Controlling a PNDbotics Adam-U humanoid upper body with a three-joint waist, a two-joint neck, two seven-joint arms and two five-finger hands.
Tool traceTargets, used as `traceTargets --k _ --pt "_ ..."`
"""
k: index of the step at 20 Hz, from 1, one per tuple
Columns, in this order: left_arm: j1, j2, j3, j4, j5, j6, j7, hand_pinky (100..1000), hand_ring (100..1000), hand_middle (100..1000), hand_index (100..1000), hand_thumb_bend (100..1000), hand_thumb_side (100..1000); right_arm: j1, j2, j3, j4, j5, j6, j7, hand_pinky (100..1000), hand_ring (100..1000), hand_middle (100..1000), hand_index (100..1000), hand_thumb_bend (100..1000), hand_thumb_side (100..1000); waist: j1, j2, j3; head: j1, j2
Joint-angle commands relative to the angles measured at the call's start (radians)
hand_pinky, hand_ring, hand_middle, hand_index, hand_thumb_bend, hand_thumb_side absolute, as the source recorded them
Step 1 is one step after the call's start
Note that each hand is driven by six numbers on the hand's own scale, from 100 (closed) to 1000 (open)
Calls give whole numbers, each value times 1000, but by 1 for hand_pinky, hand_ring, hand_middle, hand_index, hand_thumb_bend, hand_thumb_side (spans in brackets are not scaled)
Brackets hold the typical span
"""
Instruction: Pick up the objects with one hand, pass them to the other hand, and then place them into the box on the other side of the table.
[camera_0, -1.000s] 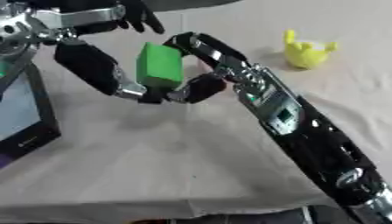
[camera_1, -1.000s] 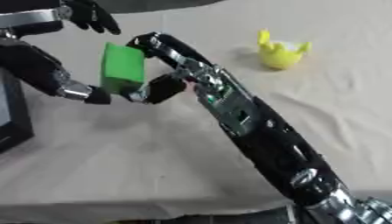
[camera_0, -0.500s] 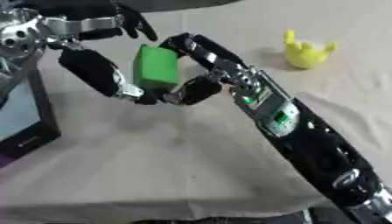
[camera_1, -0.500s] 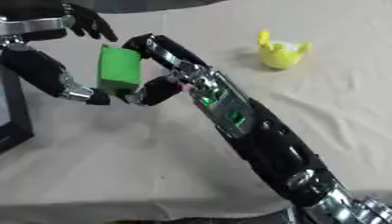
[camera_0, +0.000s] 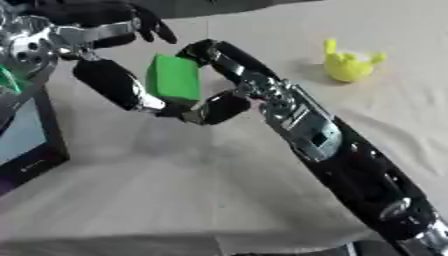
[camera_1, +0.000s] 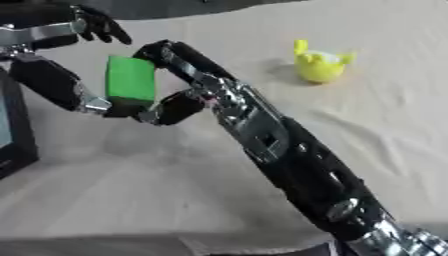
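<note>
The green block (camera_0: 175, 80) hangs in the air above the cloth-covered table (camera_0: 175, 200), between both hands at the handover: the right hand (camera_0: 229, 80) curls its fingers over the block's top and right side with the thumb under its lower edge, while the left hand (camera_0: 114, 82) is still open at its left side. It looks like a light, stiff block with flat, smooth faces, so I judge opposite flat faces the safest hold, since a grip on a corner could let it twist out. The box (camera_0: 26, 135) sits at the left edge, and a yellow toy (camera_0: 350, 65) lies well apart on the far right.
</note>
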Motion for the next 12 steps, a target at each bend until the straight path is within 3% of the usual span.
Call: traceTargets --k 1,12 --pt "-17 13 5 3 -6 0 2 863 860 837 875 661 478 -24 5 -2 -27 2 -3 -8 852 710 591 654 276 100 10 -26 1 -2 -6" --pt "-16 13 -11 35 -36 -11 -20 853 859 830 866 639 418 -25 1 6 -51 3 -4 -24 840 683 586 649 281 100 10 -19 1 3 0"
